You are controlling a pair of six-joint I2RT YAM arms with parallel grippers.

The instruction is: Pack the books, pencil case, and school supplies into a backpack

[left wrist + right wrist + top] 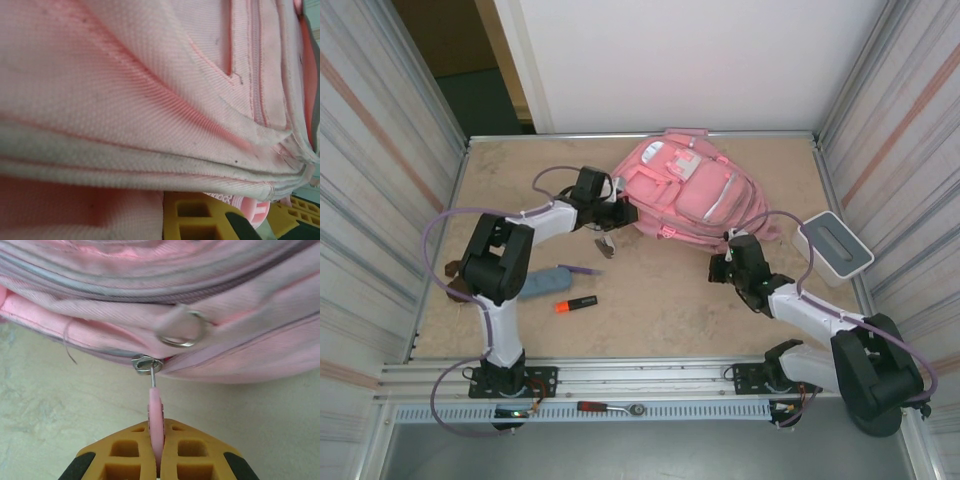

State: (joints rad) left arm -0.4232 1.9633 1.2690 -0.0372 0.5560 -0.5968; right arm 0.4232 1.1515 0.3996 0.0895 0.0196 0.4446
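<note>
At the near-right corner of the large pink fabric backpack (690,190), the right gripper (156,440) is pinching the flat pink zipper pull (155,412), its yellow fingers pressed together on it. The pull is hanging off a small metal slider (146,364) just beside a steel ring (182,332). At the backpack's left edge the left gripper (620,215) is sitting tight against the fabric. Its wrist view is showing the jaws closed on a small pink ribbed tab (254,210) (which part of the bag that is, cannot tell).

The backpack is lying flat at the far middle of the tan table (670,310). Left of and nearer than the backpack, well apart from it, the soft blue-grey pencil case (545,280), the thin purple pen (586,270) and the short orange-and-black marker (576,303) are waiting loose. A grey-white rectangular box (835,245) is sitting just right of the backpack.

Step in hand, judging by the grips: opening a zip, left bracing, right pulling. Nothing is looking packed yet, so the task is reading as early. How far the slider has run, I cannot tell.

Next move is calling for a steady pull along the zipper line, not away from it, or the thin pull could slip out. The left is needing to hold firm so the soft bag is not dragging along.
</note>
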